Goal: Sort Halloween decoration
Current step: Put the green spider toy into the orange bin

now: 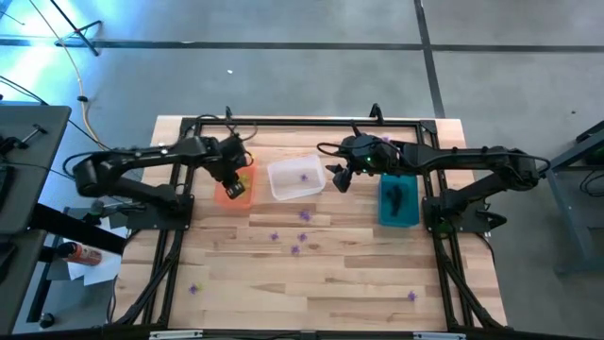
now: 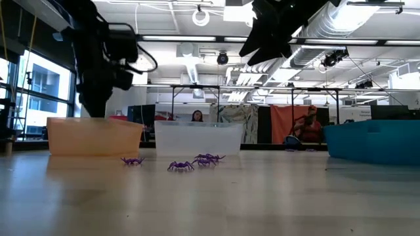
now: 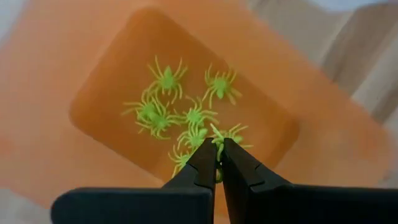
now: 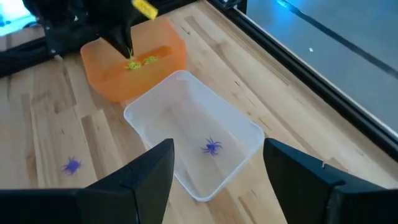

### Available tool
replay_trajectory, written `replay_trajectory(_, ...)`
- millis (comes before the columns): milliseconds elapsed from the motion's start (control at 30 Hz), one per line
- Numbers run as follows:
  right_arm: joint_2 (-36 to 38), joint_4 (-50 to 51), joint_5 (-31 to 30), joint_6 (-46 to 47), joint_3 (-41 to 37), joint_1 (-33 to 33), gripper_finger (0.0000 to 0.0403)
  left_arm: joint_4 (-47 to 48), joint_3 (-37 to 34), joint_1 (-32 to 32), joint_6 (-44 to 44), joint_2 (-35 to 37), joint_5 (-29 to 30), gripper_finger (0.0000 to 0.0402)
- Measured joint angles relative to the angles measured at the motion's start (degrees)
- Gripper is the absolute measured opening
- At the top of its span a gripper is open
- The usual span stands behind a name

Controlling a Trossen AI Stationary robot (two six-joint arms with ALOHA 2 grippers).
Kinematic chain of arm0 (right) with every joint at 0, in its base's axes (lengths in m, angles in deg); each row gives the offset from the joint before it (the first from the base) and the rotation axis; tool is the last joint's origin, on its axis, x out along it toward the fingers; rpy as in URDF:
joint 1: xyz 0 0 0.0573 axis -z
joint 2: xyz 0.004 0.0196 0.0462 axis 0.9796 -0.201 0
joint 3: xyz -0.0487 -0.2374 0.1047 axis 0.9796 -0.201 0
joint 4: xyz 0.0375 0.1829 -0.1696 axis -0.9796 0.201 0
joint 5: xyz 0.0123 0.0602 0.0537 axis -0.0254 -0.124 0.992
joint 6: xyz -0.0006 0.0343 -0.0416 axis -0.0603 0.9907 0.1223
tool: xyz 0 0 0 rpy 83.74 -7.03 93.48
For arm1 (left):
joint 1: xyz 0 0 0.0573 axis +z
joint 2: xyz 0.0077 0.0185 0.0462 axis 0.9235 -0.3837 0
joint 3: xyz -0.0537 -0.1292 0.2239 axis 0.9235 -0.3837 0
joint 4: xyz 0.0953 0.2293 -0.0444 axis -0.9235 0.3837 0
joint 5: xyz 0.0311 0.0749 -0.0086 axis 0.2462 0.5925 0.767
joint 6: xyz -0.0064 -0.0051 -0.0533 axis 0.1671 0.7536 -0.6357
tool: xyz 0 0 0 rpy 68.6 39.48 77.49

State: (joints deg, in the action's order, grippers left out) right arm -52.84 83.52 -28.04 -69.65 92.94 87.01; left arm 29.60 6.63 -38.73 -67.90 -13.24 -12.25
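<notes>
Low view: bright ceiling lights (image 2: 202,14) at upper centre silhouette the arms; blurred foreground surface (image 2: 210,203). High view: blue glare, upper left. Left wrist view: soft orange bin (image 3: 186,93).

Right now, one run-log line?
left gripper: shut on green spider, over orange bin | right gripper: open, above clear bin | purple spider inside

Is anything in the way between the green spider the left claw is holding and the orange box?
Nothing visible is. The left gripper hangs right over the open orange bin, pinching a yellow-green spider, with only air and other green spiders below it.
</notes>
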Motion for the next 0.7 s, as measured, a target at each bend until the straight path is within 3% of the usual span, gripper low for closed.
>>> replay_trajectory(367,-0.02,-0.01,-0.03,5.05,0.00,0.00,0.0243,-2.75,0.02,-0.02,3.91,-9.90,2.41,0.0000)
replay_trajectory(700,-0.02,-0.01,-0.02,5.07,-0.02,0.00,0.0243,-2.86,0.09,-0.02,2.82,-10.83,3.09,0.0022)
